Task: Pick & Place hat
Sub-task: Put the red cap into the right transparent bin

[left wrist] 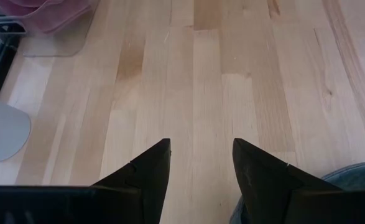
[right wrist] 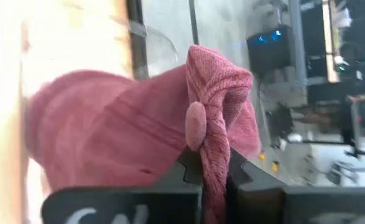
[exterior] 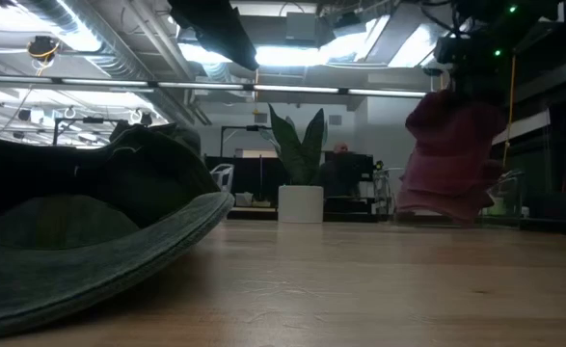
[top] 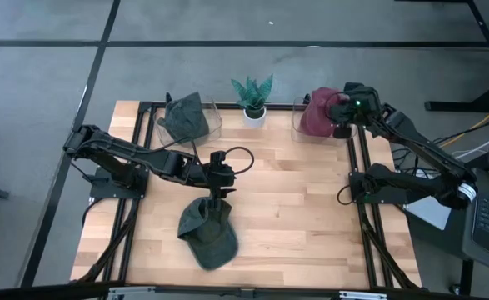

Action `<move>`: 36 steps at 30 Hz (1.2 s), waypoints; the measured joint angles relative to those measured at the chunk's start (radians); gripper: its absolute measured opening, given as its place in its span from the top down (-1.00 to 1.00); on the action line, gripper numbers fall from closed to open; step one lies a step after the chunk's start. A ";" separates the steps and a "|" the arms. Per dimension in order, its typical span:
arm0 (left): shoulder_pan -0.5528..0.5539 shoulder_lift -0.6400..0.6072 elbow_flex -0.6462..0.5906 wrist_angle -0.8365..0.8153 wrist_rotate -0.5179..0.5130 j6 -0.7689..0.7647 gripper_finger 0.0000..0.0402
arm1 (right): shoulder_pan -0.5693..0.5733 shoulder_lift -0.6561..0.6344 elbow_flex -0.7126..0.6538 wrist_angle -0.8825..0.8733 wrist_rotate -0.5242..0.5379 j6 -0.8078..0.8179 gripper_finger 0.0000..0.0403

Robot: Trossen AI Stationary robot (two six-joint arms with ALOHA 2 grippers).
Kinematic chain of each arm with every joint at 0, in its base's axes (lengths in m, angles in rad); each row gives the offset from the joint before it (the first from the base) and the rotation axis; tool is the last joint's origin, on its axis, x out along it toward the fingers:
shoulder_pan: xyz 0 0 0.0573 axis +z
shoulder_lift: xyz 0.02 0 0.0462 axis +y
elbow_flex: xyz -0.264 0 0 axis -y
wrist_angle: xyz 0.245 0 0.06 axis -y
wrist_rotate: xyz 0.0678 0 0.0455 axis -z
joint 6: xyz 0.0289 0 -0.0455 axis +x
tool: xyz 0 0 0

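A dark red hat (top: 317, 117) hangs at the table's far right, over a clear bin (top: 297, 127), with my right gripper (top: 338, 115) shut on it. In the low view the red hat (exterior: 451, 159) droops below that gripper. A dark green hat (top: 207, 235) lies on the wood near the front edge, brim toward the near side. My left gripper (top: 220, 192) hovers open and empty just beyond its far edge; the left wrist view shows bare wood between the fingers (left wrist: 201, 149) and the green hat's edge (left wrist: 362, 175) beside them. My right gripper pinches a bunched fold of the red hat's crown (right wrist: 214, 163), just beside the top button (right wrist: 196, 124), between its two fingers (right wrist: 243, 173). The hat hangs slack below the fingers. Whether its lower edge touches the bin, I cannot tell.
A potted plant in a white pot (top: 253, 111) stands at the far middle. Another clear bin (top: 215, 117) at the far left holds a second dark green hat (top: 186, 118). Bare wood lies between the plant and the green hat on the table.
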 joint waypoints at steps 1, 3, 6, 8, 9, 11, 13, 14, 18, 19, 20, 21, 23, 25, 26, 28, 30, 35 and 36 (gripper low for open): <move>0.000 0.000 0.000 -0.001 0.000 0.000 0.15 | 0.000 -0.001 0.000 -0.011 -0.015 0.004 0.95; 0.000 0.000 0.000 -0.002 0.000 0.000 0.15 | 0.000 0.007 0.000 -0.034 -0.034 0.006 0.95; 0.000 0.000 0.000 -0.002 0.000 0.000 0.15 | 0.000 0.036 0.000 -0.048 -0.091 0.007 0.95; 0.000 0.000 0.000 -0.002 0.000 0.000 0.15 | 0.000 0.060 0.000 -0.047 -0.135 0.009 0.95; 0.000 0.000 0.000 -0.001 0.000 0.000 0.15 | 0.001 0.074 0.000 -0.045 -0.139 0.009 0.95; 0.000 0.000 0.000 -0.002 0.000 0.000 0.15 | 0.000 0.101 0.000 -0.040 -0.130 0.010 0.95; 0.000 0.000 0.000 -0.002 0.000 0.000 0.15 | -0.010 0.125 0.000 -0.033 -0.128 0.010 0.95; 0.000 0.000 0.000 -0.001 0.000 -0.001 0.15 | -0.018 0.137 0.000 -0.025 -0.135 0.012 0.95; 0.000 0.000 0.000 -0.001 0.000 -0.005 0.15 | -0.062 0.177 0.000 0.018 -0.145 0.082 0.95; 0.000 0.000 0.000 -0.001 0.000 -0.007 0.15 | -0.077 0.183 0.000 0.029 -0.145 0.114 0.95; 0.000 0.000 0.000 -0.001 0.000 -0.008 0.15 | -0.093 0.187 0.000 0.045 -0.145 0.153 0.95; 0.000 0.000 0.000 -0.001 0.000 -0.008 0.15 | -0.108 0.189 0.000 0.061 -0.147 0.187 0.95; 0.000 0.000 0.000 -0.001 0.000 -0.008 0.15 | -0.140 0.189 0.000 0.077 -0.154 0.243 0.95; 0.000 0.000 0.000 -0.001 0.000 -0.008 0.15 | -0.174 0.188 0.000 0.089 -0.172 0.301 0.93; 0.000 0.000 0.000 -0.001 0.000 -0.008 0.15 | -0.191 0.187 0.000 0.091 -0.183 0.334 0.92; 0.000 0.000 0.000 -0.001 0.000 -0.008 0.15 | -0.226 0.186 0.000 0.089 -0.209 0.400 0.91; 0.000 0.000 0.000 -0.001 0.000 -0.008 0.15 | -0.258 0.186 0.000 0.072 -0.239 0.472 0.91; 0.000 0.000 0.000 -0.001 0.000 -0.008 0.15 | -0.296 0.188 0.000 0.043 -0.321 0.540 0.90; 0.000 0.000 0.000 -0.001 0.000 -0.008 0.15 | -0.296 0.190 0.000 0.039 -0.326 0.537 0.89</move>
